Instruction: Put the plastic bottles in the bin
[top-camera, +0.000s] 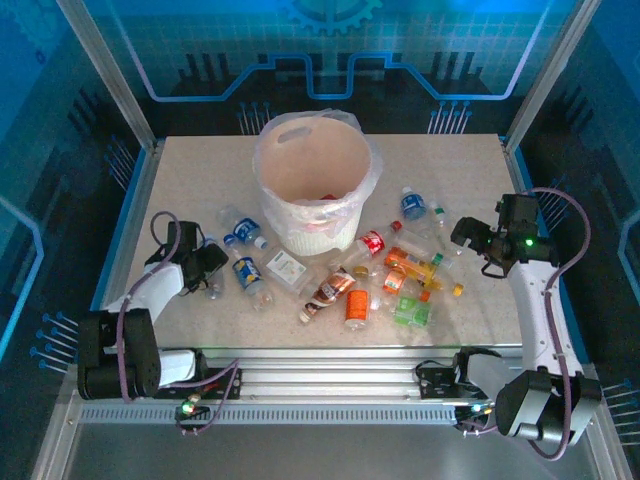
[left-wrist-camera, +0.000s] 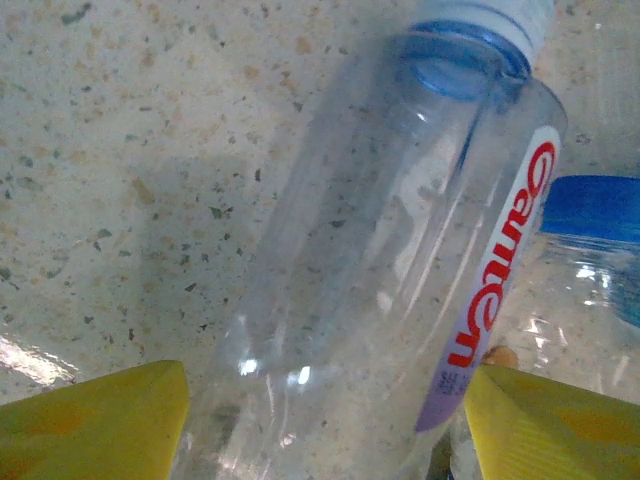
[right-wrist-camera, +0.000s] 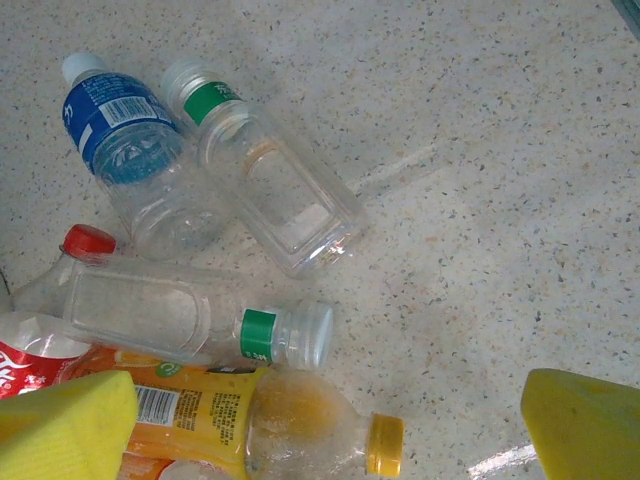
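Big speckled table (top-camera: 190, 180), with the bin (top-camera: 312, 165) upright at the back middle, way bigger than anything going into it. The plastic bottles (top-camera: 357, 308) are lying all over the table in front of it. Most are heaped right of centre and a few are off to the left.

The left gripper (left-wrist-camera: 325, 425) is down low, straddling a clear bottle with a red label (left-wrist-camera: 400, 250). Its yellow fingers (left-wrist-camera: 90, 420) are right up against both sides, and I can't tell if it's actually squeezing or just hugging. The right gripper (right-wrist-camera: 320, 430) is spread wide with nothing in it, hanging by the right edge of the right heap.

Handling-wise, I'd guess these are feather-light, thin-walled, slick and round, so they'll roll away, squirt out or dent under a hard pinch. I'd grab across the mid-body, square to the long axis, with a gentle squeeze. The neck under the yellow cap (right-wrist-camera: 385, 443) is probably stiffer, but it's a small target.
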